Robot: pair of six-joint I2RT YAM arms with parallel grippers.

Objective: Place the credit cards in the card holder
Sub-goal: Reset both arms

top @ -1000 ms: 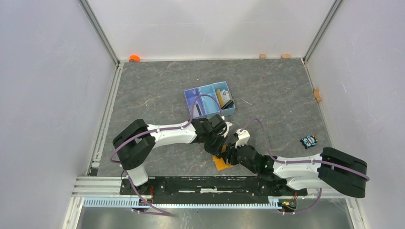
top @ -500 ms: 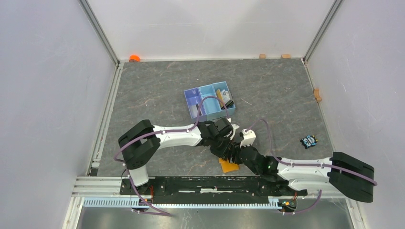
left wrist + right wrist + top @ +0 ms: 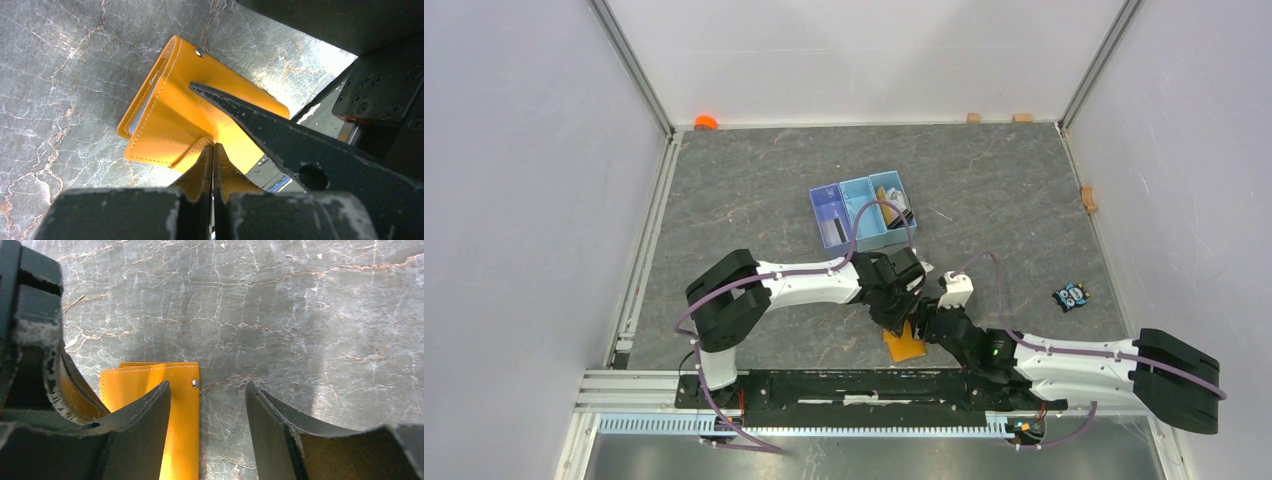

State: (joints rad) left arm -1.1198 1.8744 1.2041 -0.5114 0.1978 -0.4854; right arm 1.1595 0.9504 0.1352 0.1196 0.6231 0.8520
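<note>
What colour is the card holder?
Orange-yellow card holder, best in the left wrist view.

The card holder (image 3: pixel 170 115) is orange-yellow, with paler stitching along its edges and a small silver stud. The table (image 3: pixel 754 180) is dark grey, marbled with pale and rust-brown veins. The far tray (image 3: pixel 829 187) is blue, its left compartment more violet. The left arm (image 3: pixel 809 285) and right arm (image 3: pixel 1074 360) are white and black, with purple cables (image 3: pixel 984 262). The gadget (image 3: pixel 1072 296) at the right is black and blue.

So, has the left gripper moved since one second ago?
Yes. The left gripper has shifted right: against the fixed blue tray, it now sits below the tray's right end.
</note>
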